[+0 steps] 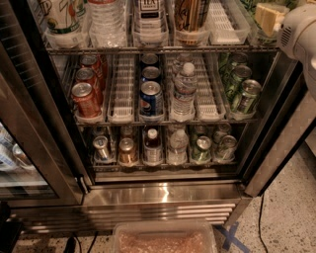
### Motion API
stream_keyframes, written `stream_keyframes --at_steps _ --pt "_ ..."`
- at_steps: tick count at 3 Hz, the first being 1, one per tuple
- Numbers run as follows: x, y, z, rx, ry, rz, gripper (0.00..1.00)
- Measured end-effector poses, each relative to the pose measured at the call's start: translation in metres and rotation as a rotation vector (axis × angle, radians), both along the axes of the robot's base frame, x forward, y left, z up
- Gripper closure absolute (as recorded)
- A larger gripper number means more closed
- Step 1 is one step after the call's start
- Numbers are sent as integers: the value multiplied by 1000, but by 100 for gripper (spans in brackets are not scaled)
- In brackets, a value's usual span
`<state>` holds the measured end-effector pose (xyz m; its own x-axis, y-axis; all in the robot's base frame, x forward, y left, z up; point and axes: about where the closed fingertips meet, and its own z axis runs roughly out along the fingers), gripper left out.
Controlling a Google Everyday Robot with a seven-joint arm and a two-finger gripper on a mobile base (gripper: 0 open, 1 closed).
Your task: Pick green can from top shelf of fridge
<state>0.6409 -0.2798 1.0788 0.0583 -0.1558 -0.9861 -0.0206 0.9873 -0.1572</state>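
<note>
The fridge (158, 195) stands open in front of me. Its top shelf (163, 49) is a wire rack holding a tall white and green can (61, 15), a water bottle (103, 17), a tea can (148, 12) and a brown can (190, 12) in plastic lane trays. My gripper (269, 17) is at the right end of this shelf, on a white arm (298, 32) that comes in from the right edge. Behind it only a patch of the green can (248, 5) shows at the top edge; the rest is hidden or cut off.
The middle rack holds red cans (86, 99), blue cans (150, 96), a water bottle (183, 94) and smaller green cans (242, 89). The bottom rack holds several cans and bottles. The glass door (29, 128) is open at left. A plastic tub (163, 239) sits on the floor.
</note>
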Motion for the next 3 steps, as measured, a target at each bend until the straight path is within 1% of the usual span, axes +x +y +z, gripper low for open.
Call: stream_keyframes --at_steps 1,2,3 --pt "0 0 0 0 0 0 96" --pt "0 0 0 0 0 0 100" --pt "0 0 0 0 -1 1 100"
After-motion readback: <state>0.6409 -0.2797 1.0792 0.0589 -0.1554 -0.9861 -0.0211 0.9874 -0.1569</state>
